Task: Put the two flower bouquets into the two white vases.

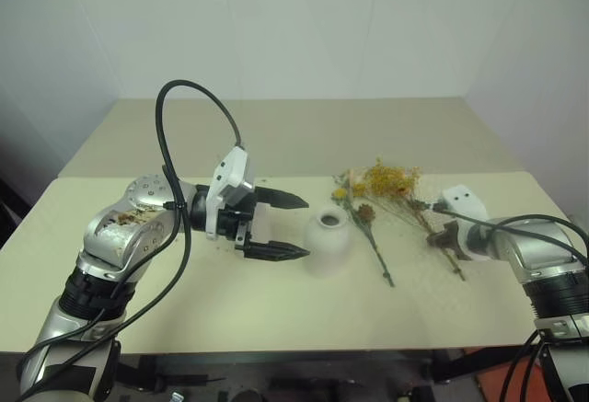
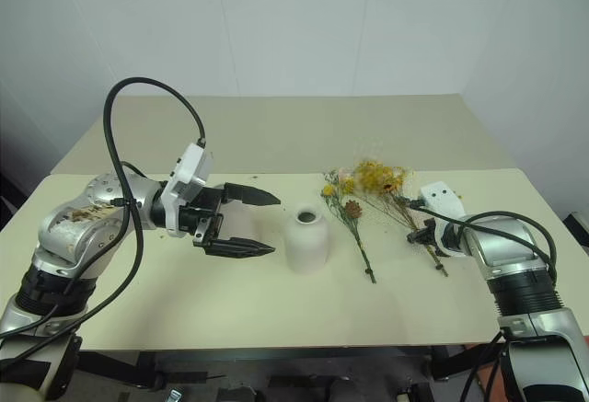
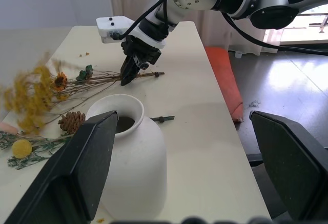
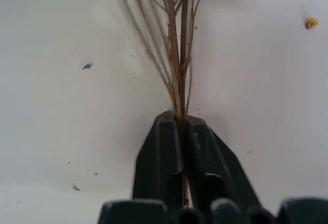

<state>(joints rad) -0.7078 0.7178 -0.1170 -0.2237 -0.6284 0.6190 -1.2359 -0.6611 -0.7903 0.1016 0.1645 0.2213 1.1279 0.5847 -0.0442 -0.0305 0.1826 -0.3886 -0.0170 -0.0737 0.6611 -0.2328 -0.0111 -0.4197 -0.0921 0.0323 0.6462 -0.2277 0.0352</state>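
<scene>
My right wrist view shows the right gripper (image 4: 183, 124) clamped on the yellow bunch's (image 1: 391, 181) stems; the left gripper (image 1: 287, 227) hovers level, wide, beside the vase (image 1: 328, 243).

Matte white vase (image 1: 328, 242) on a pale cream desk (image 1: 276, 310). Mustard-yellow bushy bouquet (image 1: 391, 181) with brown stems; slim bouquet (image 1: 363, 218) shows a yellow ball, brown cone, green stem. Both hands, left hand (image 1: 287, 227) and right hand (image 1: 445, 236), are black-fingered.

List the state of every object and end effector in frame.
Rounded white vase: upright, empty.
Bushy yellow bouquet: flat on table, stems clamped by right end effector.
Slim mixed bouquet: flat on table, free.
Left end effector: open, beside vase.
Right end effector: shut on stems.
</scene>
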